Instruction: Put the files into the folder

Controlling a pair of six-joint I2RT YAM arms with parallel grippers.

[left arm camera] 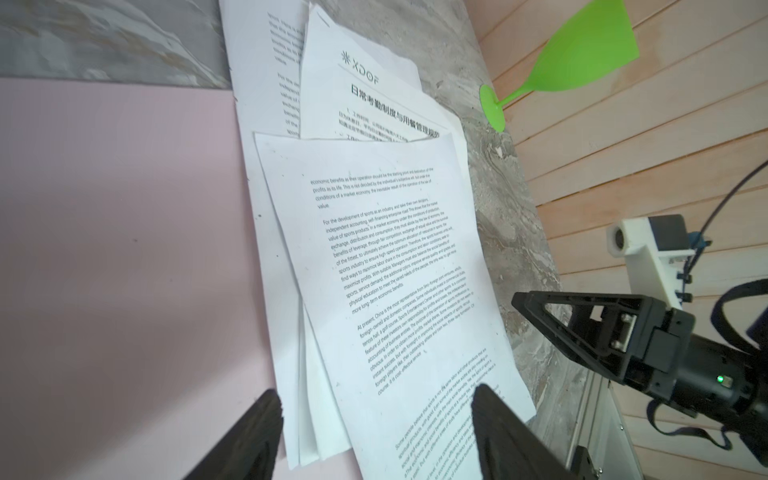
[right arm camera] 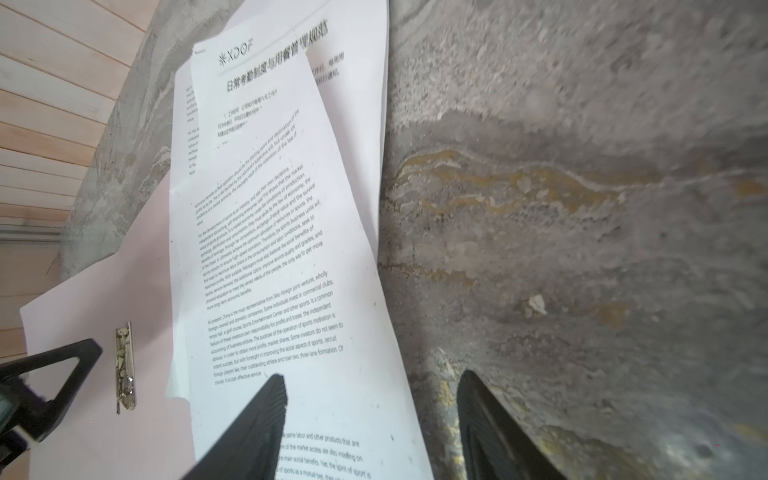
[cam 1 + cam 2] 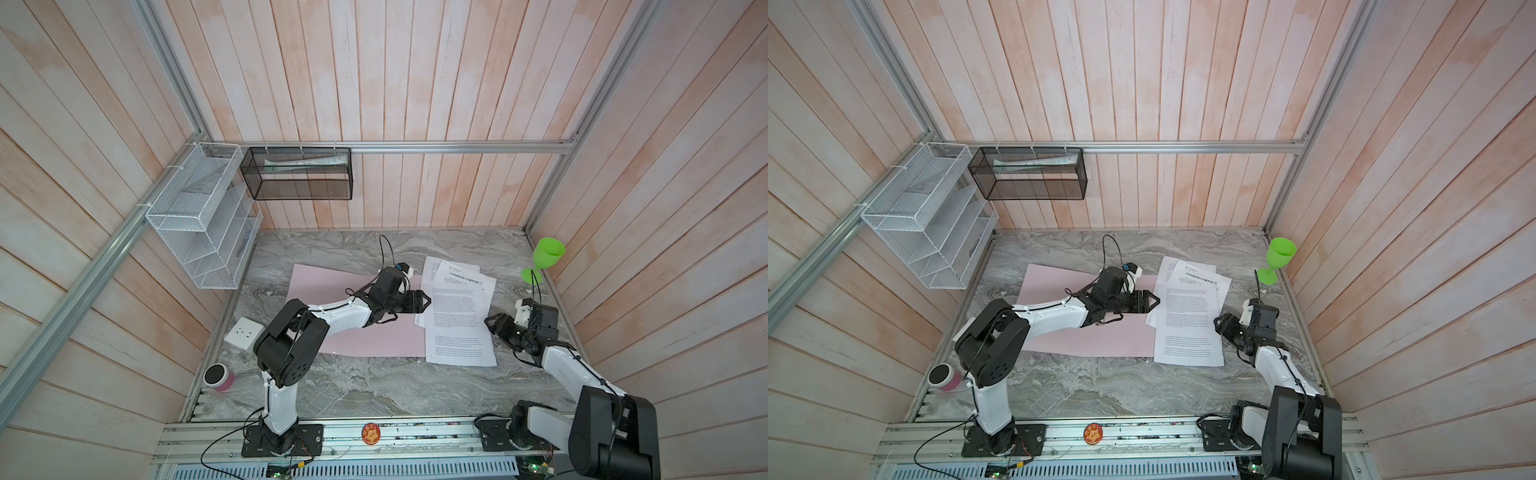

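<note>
The files (image 3: pixel 457 320) are several white printed sheets, fanned out and overlapping. They lie half on the right edge of the pale pink folder (image 3: pixel 316 282) and half on the marble table. The folder lies open and flat, its silver clip (image 2: pixel 124 365) bare. My left gripper (image 3: pixel 428 301) stands open over the folder at the files' left edge, its jaws (image 1: pixel 376 392) straddling the sheets' corner with nothing held. My right gripper (image 3: pixel 492 326) is open at the files' right edge. One of its fingers (image 2: pixel 266 415) is over the top sheet (image 2: pixel 270 228) and the other over bare marble.
A green plastic goblet (image 3: pixel 544 259) stands at the back right by the wall. A white wire rack (image 3: pixel 199 216) and a black mesh basket (image 3: pixel 299 174) hang at the back left. A white socket box (image 3: pixel 244 332) and a pink cylinder (image 3: pixel 219 377) sit at the table's left edge.
</note>
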